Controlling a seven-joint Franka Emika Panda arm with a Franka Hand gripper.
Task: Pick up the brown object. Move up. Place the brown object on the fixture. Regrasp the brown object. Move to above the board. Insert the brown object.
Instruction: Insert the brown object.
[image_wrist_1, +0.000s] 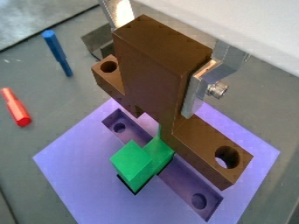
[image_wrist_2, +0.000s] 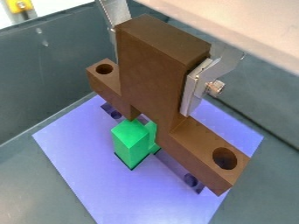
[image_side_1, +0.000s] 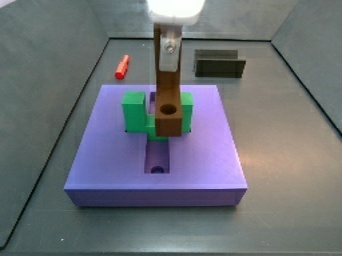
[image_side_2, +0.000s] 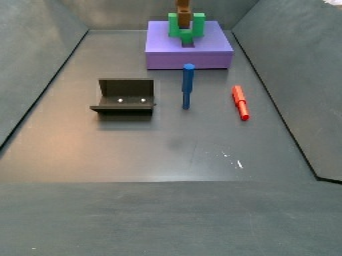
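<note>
My gripper (image_wrist_1: 158, 54) (image_wrist_2: 158, 52) is shut on the upper end of the brown object (image_wrist_1: 152, 83) (image_wrist_2: 152, 87), which stands upright. A silver finger (image_wrist_1: 197, 87) presses flat against its side. In a side view the gripper (image_side_1: 174, 12) hangs over the lavender board (image_side_1: 201, 150), and the brown object (image_side_1: 167, 75) hangs above the green U-shaped piece (image_side_1: 134, 112), over the lengthwise slot (image_side_1: 158, 158). Its lower end, with round holes, is clear of the board. The dark fixture (image_side_1: 221, 65) (image_side_2: 124, 97) stands bare on the floor, apart from the board (image_side_2: 187, 48).
A red peg (image_side_2: 241, 101) (image_wrist_1: 14, 107) lies and a thin blue peg (image_side_2: 187, 85) (image_wrist_1: 55, 51) stands upright on the grey floor near the board. Sloping grey walls (image_side_2: 40, 95) enclose the work area.
</note>
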